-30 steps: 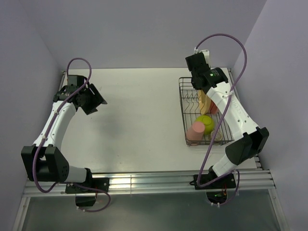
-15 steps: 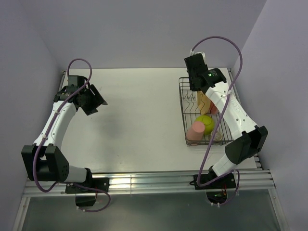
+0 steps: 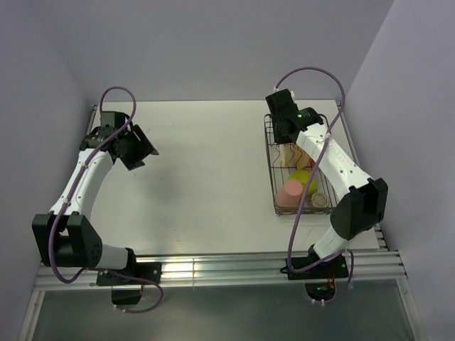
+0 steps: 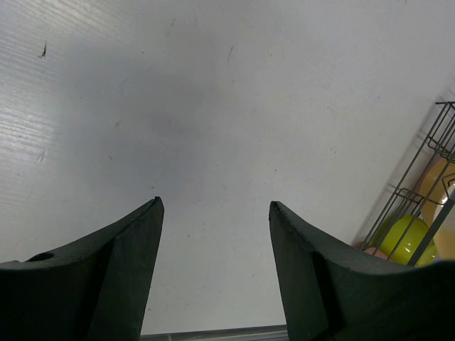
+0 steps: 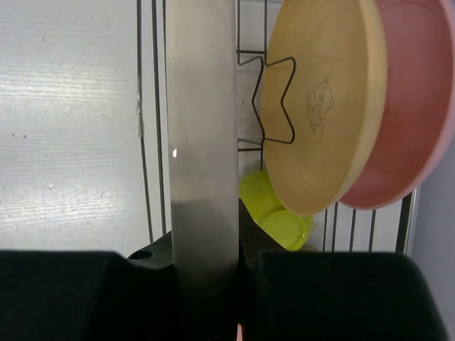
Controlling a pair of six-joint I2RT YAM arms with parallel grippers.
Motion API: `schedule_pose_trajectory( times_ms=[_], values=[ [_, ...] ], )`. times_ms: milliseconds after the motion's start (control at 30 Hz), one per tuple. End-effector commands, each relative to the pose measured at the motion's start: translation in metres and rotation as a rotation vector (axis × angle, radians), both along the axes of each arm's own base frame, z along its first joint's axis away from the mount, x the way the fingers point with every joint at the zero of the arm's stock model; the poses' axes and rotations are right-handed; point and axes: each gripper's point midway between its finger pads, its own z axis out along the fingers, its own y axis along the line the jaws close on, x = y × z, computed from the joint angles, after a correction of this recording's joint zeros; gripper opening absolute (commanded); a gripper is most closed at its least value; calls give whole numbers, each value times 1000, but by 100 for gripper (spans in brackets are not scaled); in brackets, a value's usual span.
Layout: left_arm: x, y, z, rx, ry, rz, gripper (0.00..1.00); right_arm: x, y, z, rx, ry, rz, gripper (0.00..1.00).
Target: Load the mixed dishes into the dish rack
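Dish rack (image 3: 273,174): cream plate (image 5: 327,106), pink plate (image 5: 419,106) upright; right gripper (image 5: 206,254) clamped on grey edge-on piece (image 5: 201,106) (identity unclear); left gripper (image 4: 215,204) apart.

The rack (image 3: 271,167) stands on the table (image 3: 206,177), at the right of the top view. In its lower end sits the cup (image 3: 288,192), the bowl (image 3: 306,181) just above it, the small bowl (image 3: 320,201) to the right. In the right wrist view the front plate (image 5: 334,106) stands on edge before the back plate (image 5: 419,106), at upper right. Left of them a flat piece (image 5: 201,142) stands upright in the right gripper (image 5: 206,256).
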Motion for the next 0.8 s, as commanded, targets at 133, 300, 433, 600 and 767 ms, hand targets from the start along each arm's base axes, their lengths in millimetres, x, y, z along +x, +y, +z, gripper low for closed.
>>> schedule_pose_trajectory(
  times_ms=[133,300,433,600,767],
  values=[
    [3,1,1,9,-14,-10,67,18,9,3,54,-85,-25,0],
    [2,2,-1,14,-12,-8,67,15,11,-6,73,-64,-40,0],
    [2,1,-4,11,-1,-11,67,12,13,-15,110,-55,-64,0],
    [4,0,-5,7,1,-14,67,11,11,-24,111,-32,-79,2],
    [4,-1,-8,5,7,-16,67,8,6,-26,107,-30,-88,20]
  ],
)
